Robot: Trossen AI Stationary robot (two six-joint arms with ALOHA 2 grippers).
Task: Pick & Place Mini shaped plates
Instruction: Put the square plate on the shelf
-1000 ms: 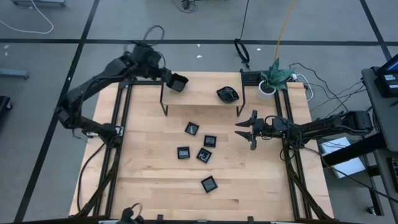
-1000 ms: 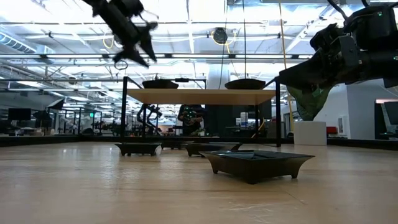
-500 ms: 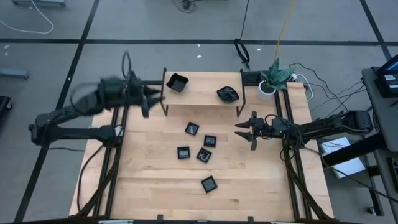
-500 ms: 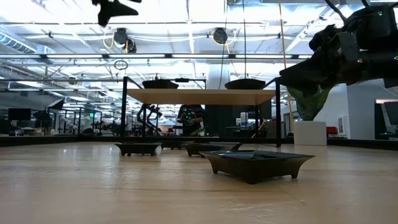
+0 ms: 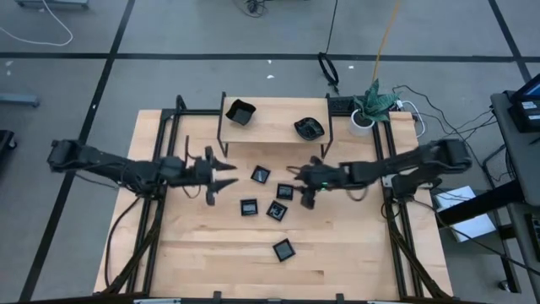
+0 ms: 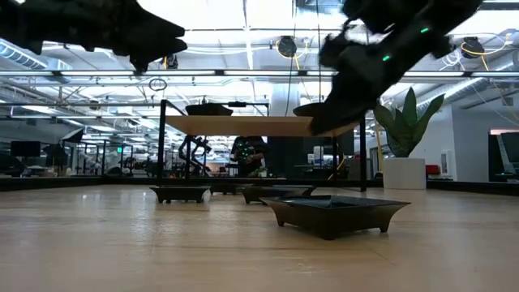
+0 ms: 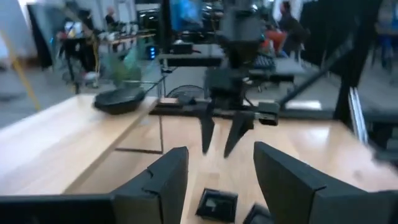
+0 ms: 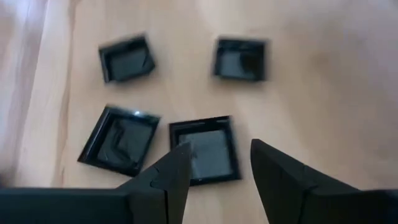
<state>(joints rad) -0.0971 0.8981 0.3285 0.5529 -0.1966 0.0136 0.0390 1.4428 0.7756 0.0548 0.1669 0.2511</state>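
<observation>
High view: my right end effector (image 5: 305,196), open and empty, has swung over the square plates (image 5: 284,192); left end effector (image 5: 218,175), open, has left the shelf (image 5: 274,127).

1. Left arm: reaches in from the worktop's left side and lies nearly level; its tool (image 5: 221,175) points toward the middle.
2. Left tool: fingers (image 7: 163,180) spread apart, nothing between them.
3. Right arm: stretches in from the right side, elbow near the right edge; its tool (image 5: 305,187) points at the middle, facing the left one and apart from it.
4. Right tool: fingers (image 8: 174,171) parted and empty, angled down toward the worktop.
</observation>
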